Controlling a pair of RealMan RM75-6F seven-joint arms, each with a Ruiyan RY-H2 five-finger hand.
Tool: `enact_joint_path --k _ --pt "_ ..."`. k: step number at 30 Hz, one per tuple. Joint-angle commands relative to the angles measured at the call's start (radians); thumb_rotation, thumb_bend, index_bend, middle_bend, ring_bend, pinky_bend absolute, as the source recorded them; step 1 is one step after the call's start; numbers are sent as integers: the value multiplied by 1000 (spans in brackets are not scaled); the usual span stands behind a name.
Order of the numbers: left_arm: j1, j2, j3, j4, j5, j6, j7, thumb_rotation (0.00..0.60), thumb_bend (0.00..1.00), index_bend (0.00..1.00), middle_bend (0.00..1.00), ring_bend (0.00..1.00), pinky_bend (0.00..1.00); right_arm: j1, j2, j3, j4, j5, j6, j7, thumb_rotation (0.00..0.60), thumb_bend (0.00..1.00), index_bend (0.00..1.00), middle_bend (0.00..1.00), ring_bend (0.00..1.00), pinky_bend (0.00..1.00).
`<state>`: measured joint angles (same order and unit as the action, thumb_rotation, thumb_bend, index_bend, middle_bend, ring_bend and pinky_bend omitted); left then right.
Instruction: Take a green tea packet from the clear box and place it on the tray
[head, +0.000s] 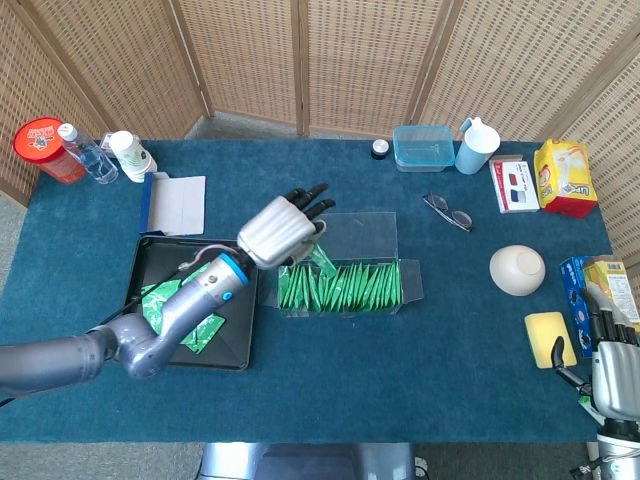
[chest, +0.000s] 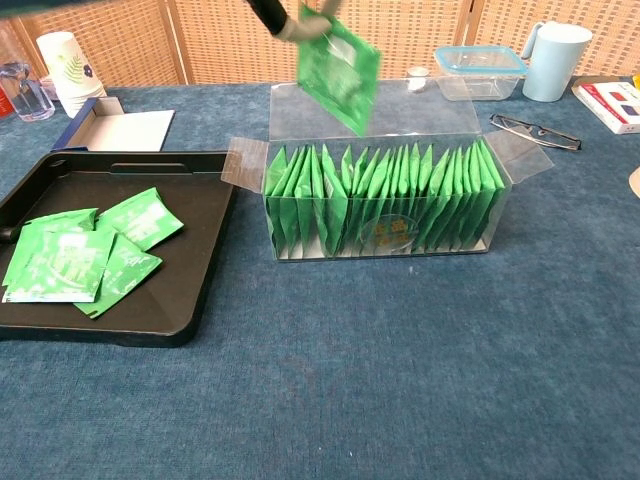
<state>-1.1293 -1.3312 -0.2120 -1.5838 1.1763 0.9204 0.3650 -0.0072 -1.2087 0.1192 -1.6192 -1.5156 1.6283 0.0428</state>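
Note:
My left hand (head: 278, 228) is raised above the left end of the clear box (head: 340, 288) and pinches a green tea packet (chest: 339, 71) by its top corner. The packet hangs free above the row of green packets (chest: 385, 208) standing in the box. In the chest view only the fingertips (chest: 290, 24) show at the top edge. The black tray (chest: 190, 310) lies left of the box with several green packets (chest: 85, 253) lying in it. My right hand (head: 612, 375) is held up at the table's front right corner, holding nothing, its fingers not clearly seen.
A white folder (head: 176, 203), bottles (head: 90, 155) and a red lid (head: 42, 147) are at the back left. A lidded clear container (head: 423, 147), pitcher (head: 477, 146), glasses (head: 447, 212), white bowl (head: 517, 269), yellow sponge (head: 548, 338) and snack boxes (head: 565, 178) fill the right side.

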Motion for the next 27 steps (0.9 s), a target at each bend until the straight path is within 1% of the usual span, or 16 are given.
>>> enact_joint_path --k 1,6,8,10,13,16,20,27 --pt "60 75 -4 -62 24 52 -40 579 443 550 181 34 201 6 -2 2 0 -4 -4 -2 282 583 0 87 92 166" --pt "116 148 8 -122 43 82 -84 579 443 550 183 35 201 15 -3 3 -3 -7 -13 -6 284 583 0 87 92 166" --pt "174 215 48 -157 67 108 -85 578 443 550 183 35 201 25 -4 5 -5 -12 -23 -9 285 583 0 87 92 166" --pt "215 260 84 -183 91 114 -92 579 443 550 183 35 201 33 -5 7 -8 -15 -29 -13 284 583 0 87 91 166" --pt "259 293 127 -189 112 115 -91 580 443 550 183 35 201 40 -7 8 -11 -18 -34 -18 283 583 0 87 92 166" --pt "294 304 163 -182 126 108 -95 579 442 550 183 35 201 44 -8 7 -14 -20 -37 -22 284 582 0 87 92 166" --pt "326 296 193 -160 133 97 -101 580 441 550 183 35 201 47 -8 6 -18 -21 -39 -26 284 583 0 87 92 166" --pt "359 263 210 -120 144 89 -114 580 441 545 183 35 201 48 -4 4 -31 -25 -34 -36 284 583 0 87 92 166"
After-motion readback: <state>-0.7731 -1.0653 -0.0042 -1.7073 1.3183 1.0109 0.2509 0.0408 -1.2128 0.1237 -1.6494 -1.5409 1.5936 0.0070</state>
